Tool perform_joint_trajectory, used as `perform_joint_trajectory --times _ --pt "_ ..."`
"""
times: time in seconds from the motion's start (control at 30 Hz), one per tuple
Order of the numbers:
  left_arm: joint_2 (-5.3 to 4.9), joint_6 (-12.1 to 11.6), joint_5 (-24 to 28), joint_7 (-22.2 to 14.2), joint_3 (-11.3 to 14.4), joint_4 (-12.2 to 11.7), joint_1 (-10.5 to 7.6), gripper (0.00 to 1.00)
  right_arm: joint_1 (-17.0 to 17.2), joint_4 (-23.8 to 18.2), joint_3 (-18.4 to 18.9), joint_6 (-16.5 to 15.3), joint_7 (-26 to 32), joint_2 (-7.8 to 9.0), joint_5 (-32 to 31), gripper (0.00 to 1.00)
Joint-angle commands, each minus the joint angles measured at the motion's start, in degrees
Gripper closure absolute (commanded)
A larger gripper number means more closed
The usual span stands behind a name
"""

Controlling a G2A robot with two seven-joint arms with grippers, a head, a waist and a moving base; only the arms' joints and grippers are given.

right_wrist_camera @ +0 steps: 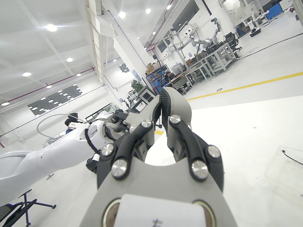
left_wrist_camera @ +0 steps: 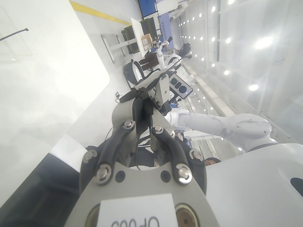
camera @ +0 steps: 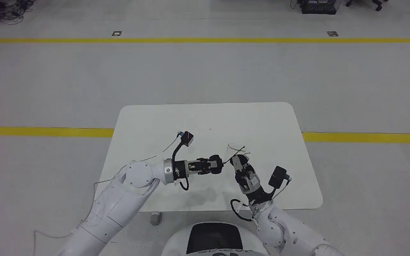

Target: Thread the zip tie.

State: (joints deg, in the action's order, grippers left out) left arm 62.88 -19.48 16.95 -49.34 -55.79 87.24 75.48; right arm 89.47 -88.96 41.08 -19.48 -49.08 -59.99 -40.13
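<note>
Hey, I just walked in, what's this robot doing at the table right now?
It's working on threading a zip tie. Both arms are held over the white table, with the left gripper and right gripper almost tip to tip. The right gripper is shut on the thin black zip tie, which sticks out past its fingers. The left gripper looks shut on it too. Whether the tail is through the head can't be made out. A spare zip tie lies on the table.

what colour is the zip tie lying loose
Black; the zip tie shows best in the left wrist view.
</note>
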Motion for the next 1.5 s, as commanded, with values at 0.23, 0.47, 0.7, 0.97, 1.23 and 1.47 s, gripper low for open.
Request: perform_joint_trajectory --times 0.23,0.47,0.7,0.97,1.23,1.47 --pt "0.0 0.0 0.0 0.0 0.0 0.0 0.0 1.0 0.0 0.1 0.3 0.0 0.1 -0.06 0.2 1.0" --pt "0.0 0.0 0.0 0.0 0.0 0.0 0.0 1.0 -0.1 0.3 0.2 0.0 1.1 -0.19 0.3 1.0" --pt "0.0 0.0 0.0 0.0 0.0 0.0 0.0 1.0 -0.4 0.6 -0.3 0.0 2.0 -0.4 0.7 1.0" --pt "0.0 0.0 0.0 0.0 0.0 0.0 0.0 1.0 -0.7 0.5 -1.1 0.0 2.7 -0.59 2.3 1.0" --pt "0.0 0.0 0.0 0.0 0.0 0.0 0.0 1.0 -1.4 -0.4 -2.7 0.0 1.7 -0.39 4.5 1.0" --pt "0.0 0.0 0.0 0.0 0.0 0.0 0.0 1.0 -2.6 0.5 -4.1 0.0 1.9 0.14 6.4 1.0"
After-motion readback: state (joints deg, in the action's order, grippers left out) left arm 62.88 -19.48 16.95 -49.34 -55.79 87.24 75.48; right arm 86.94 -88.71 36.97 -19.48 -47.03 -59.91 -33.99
